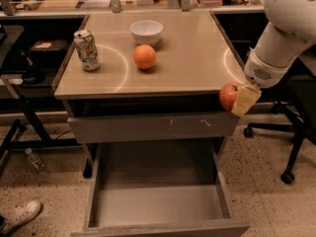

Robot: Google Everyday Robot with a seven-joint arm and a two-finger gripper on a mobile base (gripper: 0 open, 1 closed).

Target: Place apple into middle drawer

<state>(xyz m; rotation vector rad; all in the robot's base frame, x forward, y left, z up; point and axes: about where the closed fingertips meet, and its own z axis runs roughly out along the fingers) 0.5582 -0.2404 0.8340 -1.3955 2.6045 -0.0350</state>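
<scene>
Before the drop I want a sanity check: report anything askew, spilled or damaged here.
Only pale scratches on the upper drawer front. Nothing is spilled; the can stands upright. The gripper holds the apple off the right front corner of the cabinet, not over the open middle drawer.
</scene>
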